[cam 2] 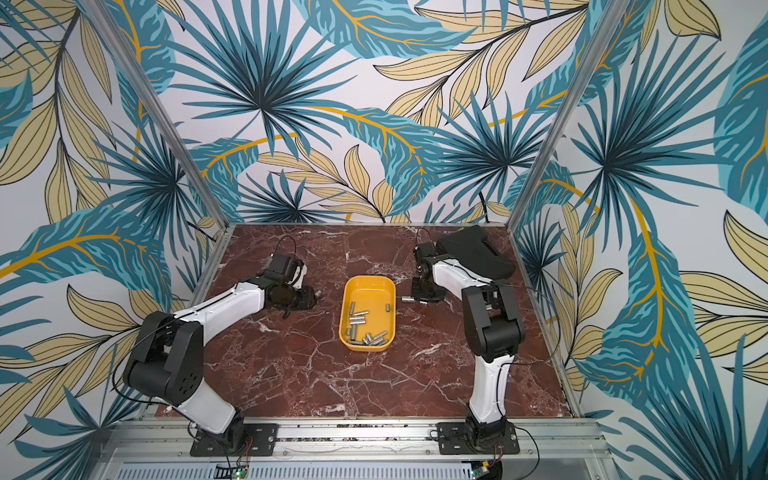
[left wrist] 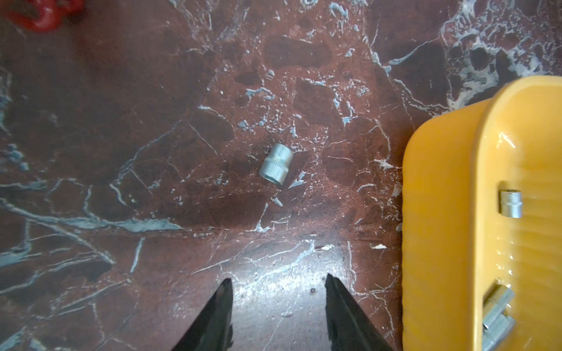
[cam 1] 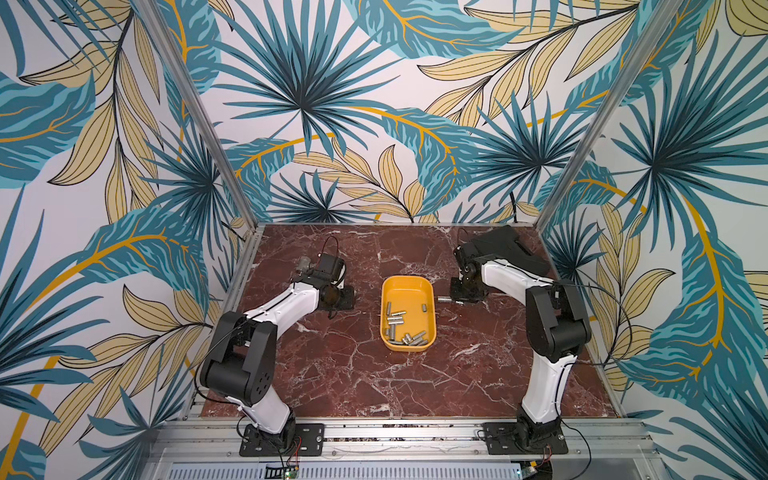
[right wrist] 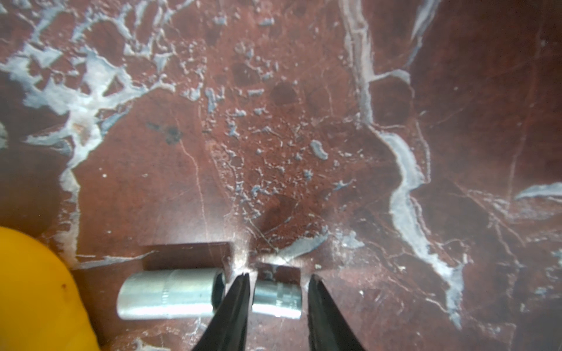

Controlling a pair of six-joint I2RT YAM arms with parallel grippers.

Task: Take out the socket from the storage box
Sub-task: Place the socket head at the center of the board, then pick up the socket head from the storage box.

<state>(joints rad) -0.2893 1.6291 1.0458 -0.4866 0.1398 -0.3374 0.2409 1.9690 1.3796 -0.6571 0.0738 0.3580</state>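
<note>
Though the right arm's wrist blocks its own tip in both top views, the wrist camera gives it away. The right gripper (right wrist: pixel 279 275) is down at the red-brown marbled surface (cam 1: pixel 332 365), its black fingers (right wrist: pixel 234 304) narrowly apart around a short silver metal socket (right wrist: pixel 276 299) lying on its side. One finger touches the socket's end and a sliver of gap shows at the other, so it is not clamped.

End to end with it lies a longer silver socket (right wrist: pixel 167 296), just off a rounded corner of the shallow yellow plastic storage box (cam 1: pixel 409 293). The marks round its middle are too blurred to read.

Over to the left gripper (left wrist: pixel 276 281): fingers moderately wide, nothing between them. A stubby knurled silver socket (left wrist: pixel 276 164) lies on the surface ahead, well clear of the tips. The box is cut off at the frame edge in this view.

Inside the box, a heap of loose silver sockets (cam 1: pixel 405 328) crowds the near end, overlapping too much to count. A flat black hard case (cam 1: pixel 507 249) in the far corner is half covered by the right arm. A blurred red thing (left wrist: pixel 42 15) is clipped by the frame; I cannot tell what it is.
</note>
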